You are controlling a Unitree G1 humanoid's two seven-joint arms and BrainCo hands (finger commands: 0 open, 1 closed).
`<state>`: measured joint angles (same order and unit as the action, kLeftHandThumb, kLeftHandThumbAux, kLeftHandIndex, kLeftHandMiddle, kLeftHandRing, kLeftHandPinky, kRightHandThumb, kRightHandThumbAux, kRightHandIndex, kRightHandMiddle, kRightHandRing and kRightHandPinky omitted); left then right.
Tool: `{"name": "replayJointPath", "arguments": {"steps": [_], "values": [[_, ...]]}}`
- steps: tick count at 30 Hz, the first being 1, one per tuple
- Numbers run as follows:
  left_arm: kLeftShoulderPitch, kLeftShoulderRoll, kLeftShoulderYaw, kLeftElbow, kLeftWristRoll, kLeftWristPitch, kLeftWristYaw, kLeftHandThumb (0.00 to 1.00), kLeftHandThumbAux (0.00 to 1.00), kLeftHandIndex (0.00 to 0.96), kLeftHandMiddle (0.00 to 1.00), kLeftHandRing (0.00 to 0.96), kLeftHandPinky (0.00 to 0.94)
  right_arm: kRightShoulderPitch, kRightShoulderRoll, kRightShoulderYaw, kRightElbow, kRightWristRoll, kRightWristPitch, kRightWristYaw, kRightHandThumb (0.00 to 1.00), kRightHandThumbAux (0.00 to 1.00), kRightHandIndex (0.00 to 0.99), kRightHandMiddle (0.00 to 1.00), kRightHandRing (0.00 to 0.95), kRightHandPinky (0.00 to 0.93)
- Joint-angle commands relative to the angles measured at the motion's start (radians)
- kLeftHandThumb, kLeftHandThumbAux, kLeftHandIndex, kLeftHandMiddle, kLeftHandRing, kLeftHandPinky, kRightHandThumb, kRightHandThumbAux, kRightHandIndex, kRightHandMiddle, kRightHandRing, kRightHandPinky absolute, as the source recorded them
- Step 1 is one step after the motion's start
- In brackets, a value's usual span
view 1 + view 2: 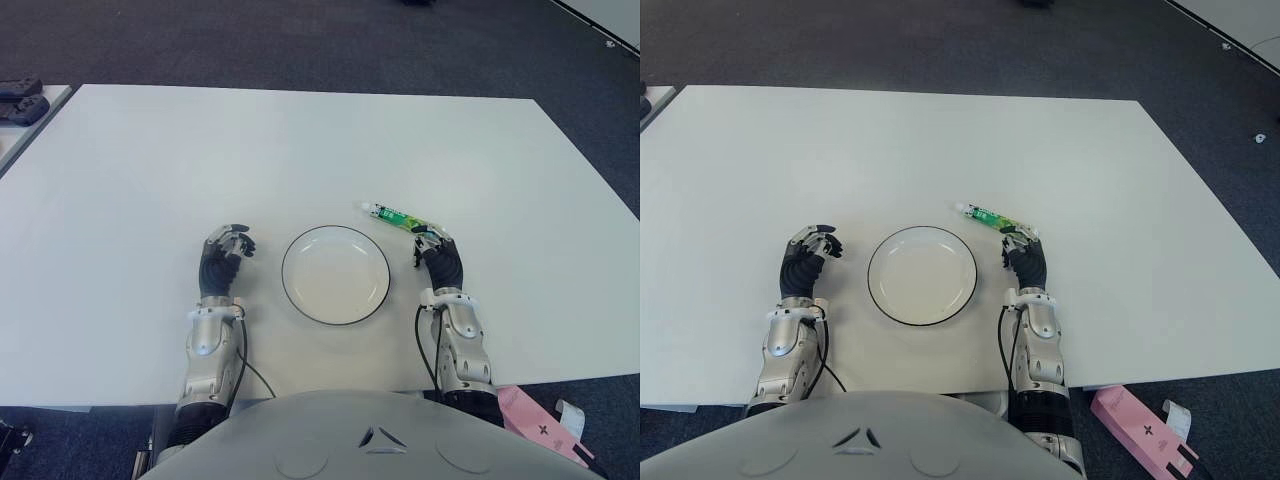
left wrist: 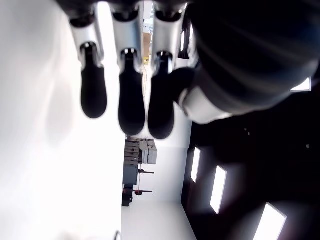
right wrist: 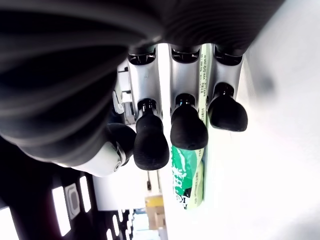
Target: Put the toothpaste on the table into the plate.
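Office or lab room: large white counter (image 1: 300, 140) on dark carpet (image 1: 300, 45); ceiling light panels (image 2: 217, 182) visible.

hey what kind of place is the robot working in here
Probably an office or lab, not a home: a large plain white table on dark grey carpet, holding only a black-rimmed white plate and a green toothpaste tube.
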<state>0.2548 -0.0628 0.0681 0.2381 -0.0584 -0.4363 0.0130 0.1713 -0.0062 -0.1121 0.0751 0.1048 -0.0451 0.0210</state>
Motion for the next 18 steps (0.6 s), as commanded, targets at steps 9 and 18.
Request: {"name": "replayJointPath", "arguments": {"steps": [9,18], "values": [[0.019,-0.011,0.004,0.035,0.000,0.025,0.012,0.699,0.718,0.435,0.581,0.572,0.551,0.032,-0.038,-0.028,-0.108,0.014,-0.007,0.030,0.700,0.727,0.436,0.794,0.789,0.777],[0.013,-0.009,0.005,0.047,0.001,0.008,0.012,0.699,0.719,0.434,0.588,0.576,0.557,0.023,-0.065,-0.037,-0.149,-0.023,-0.073,0.023,0.698,0.727,0.438,0.808,0.800,0.783]]}}
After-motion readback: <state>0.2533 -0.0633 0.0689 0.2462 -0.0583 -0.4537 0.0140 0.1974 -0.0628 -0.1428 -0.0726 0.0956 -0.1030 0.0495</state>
